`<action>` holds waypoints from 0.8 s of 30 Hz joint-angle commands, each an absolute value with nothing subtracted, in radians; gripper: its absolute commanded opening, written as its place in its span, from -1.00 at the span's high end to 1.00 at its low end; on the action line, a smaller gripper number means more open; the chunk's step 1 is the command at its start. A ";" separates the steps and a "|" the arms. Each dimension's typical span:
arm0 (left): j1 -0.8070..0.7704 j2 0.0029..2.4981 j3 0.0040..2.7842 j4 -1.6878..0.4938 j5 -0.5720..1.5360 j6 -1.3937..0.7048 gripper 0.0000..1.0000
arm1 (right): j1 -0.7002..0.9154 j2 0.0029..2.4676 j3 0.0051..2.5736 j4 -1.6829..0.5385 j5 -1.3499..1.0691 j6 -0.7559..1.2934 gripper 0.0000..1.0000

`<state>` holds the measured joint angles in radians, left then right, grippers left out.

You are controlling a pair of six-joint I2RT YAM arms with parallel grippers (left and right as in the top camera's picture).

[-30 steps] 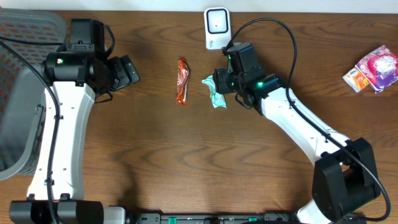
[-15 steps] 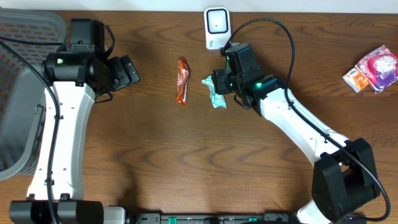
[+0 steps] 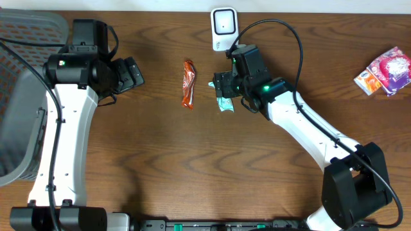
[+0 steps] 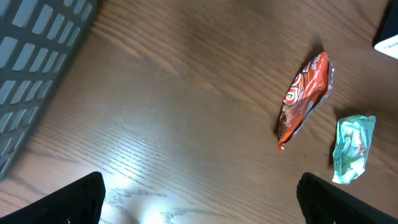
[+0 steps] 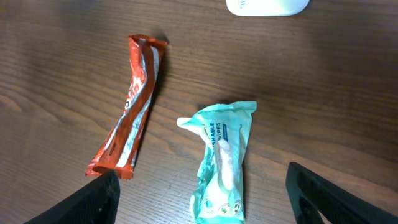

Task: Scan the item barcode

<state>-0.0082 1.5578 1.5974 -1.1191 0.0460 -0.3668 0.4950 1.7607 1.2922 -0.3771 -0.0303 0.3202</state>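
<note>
A teal wipes packet [image 5: 222, 165] lies flat on the wooden table, between the spread fingers of my right gripper [image 5: 202, 199], which is open and hovers well above it without touching. From overhead, the right gripper [image 3: 221, 85] covers the top of the packet [image 3: 224, 104]. An orange snack bar [image 3: 187, 84] lies just to its left. The white barcode scanner [image 3: 223, 27] stands at the table's far edge, behind the right gripper. My left gripper [image 3: 131, 74] is open and empty, well left of the bar [image 4: 303, 99].
A grey mesh basket [image 3: 26, 96] sits at the left edge, beside the left arm. Pink and white packets [image 3: 385, 70] lie at the far right.
The right gripper's jaws have spread wide above the teal packet, which still rests on the table. The left arm has not moved.
</note>
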 commanded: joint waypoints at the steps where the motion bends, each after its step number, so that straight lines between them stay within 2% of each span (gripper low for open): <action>1: -0.007 1.547 1.606 -1.122 0.036 -0.372 -0.96 | 0.501 1.769 1.293 -0.374 -0.036 0.313 -0.74; 5: -0.007 1.547 1.606 -1.122 0.036 -0.372 -0.96 | 0.503 1.769 1.293 -0.374 -0.036 0.313 -0.99; 15: -0.007 1.547 1.606 -1.122 0.036 -0.372 -0.96 | 0.503 1.769 1.293 -0.377 -0.028 0.314 -0.98; 20: -0.007 1.547 1.606 -1.122 0.036 -0.372 -0.96 | 0.502 1.769 1.293 -0.382 -0.033 0.321 -0.87; 24: -0.007 1.547 1.606 -1.122 0.036 -0.372 -0.96 | 0.503 1.769 1.293 -0.382 -0.036 0.320 -0.93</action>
